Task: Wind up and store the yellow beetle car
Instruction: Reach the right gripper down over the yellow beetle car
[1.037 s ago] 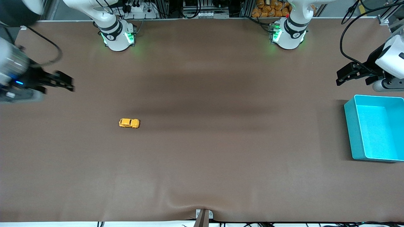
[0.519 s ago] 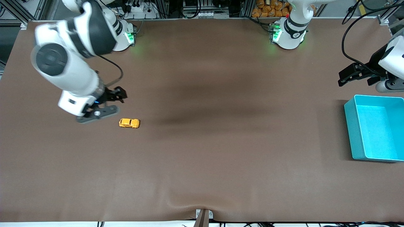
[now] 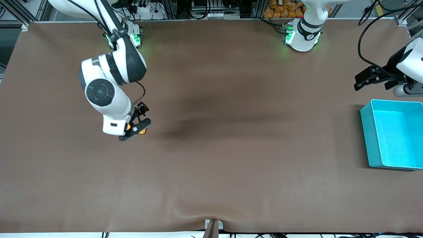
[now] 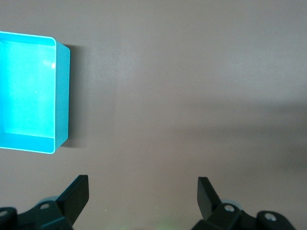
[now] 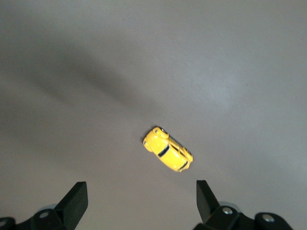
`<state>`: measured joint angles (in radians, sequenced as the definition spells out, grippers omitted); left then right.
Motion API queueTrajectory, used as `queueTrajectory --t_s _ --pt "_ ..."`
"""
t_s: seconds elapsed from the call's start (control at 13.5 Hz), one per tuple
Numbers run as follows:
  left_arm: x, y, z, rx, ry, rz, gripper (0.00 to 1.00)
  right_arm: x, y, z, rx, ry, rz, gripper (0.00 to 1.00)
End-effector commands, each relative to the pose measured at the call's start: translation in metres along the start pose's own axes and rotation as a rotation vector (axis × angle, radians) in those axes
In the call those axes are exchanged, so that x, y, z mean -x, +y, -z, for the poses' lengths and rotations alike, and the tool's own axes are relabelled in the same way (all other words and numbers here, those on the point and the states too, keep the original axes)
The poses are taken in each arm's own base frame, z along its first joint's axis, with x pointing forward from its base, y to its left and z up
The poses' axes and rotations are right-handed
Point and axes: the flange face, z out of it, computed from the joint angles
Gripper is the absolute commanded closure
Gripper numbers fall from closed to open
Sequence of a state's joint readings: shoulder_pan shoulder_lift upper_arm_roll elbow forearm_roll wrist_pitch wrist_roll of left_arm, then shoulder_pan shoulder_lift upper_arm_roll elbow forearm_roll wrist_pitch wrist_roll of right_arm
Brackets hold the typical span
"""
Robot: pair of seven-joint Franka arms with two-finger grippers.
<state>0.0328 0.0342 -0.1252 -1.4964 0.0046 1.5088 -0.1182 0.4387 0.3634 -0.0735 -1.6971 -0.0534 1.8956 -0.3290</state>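
yellow beetle car (image 5: 167, 155) | tiny, rounded, glossy, dark wheels, upright

We see a wide surface (image 3: 231, 165) covered by a brown mat, which ripples slightly at the edge nearest the front camera, where a small metal bracket (image 3: 213, 226) sits. Soft dark shadows lie across the middle of the mat. Along the edge farthest from the front camera we see aluminium framing (image 3: 211, 6), black cables (image 3: 373, 33), a white power strip (image 3: 143, 8) and a heap of orange-brown items (image 3: 282, 8).
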Motion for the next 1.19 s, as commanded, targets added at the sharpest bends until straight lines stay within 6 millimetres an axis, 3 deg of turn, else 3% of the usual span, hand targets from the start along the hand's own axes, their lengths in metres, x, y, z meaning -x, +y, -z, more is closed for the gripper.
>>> queueTrajectory --t_s 0.0,0.15,0.59,0.74,0.89,1.11 --pt "0.009 -0.002 0.008 0.024 -0.012 -0.011 0.0 -0.007 -0.011 -0.008 -0.001 -0.007 0.125 0.0" --pt "0.013 0.003 0.009 0.022 -0.028 -0.019 0.0 -0.008 -0.022 -0.012 -0.002 -0.016 0.192 0.0" --pt "0.011 -0.024 0.008 0.02 -0.032 0.024 0.0 -0.006 -0.05 -0.025 -0.01 -0.048 0.332 0.0" --pt "0.011 -0.024 0.009 0.022 -0.031 0.022 0.0 -0.007 -0.066 -0.032 -0.003 -0.065 0.404 0.0" --pt "0.011 -0.024 0.008 0.021 -0.034 0.024 0.0 -0.007 -0.068 -0.034 -0.003 -0.068 0.442 0.0" --pt "0.012 -0.025 0.008 0.018 -0.037 0.026 0.0 0.004 -0.06 -0.062 0.009 -0.031 0.547 0.0"
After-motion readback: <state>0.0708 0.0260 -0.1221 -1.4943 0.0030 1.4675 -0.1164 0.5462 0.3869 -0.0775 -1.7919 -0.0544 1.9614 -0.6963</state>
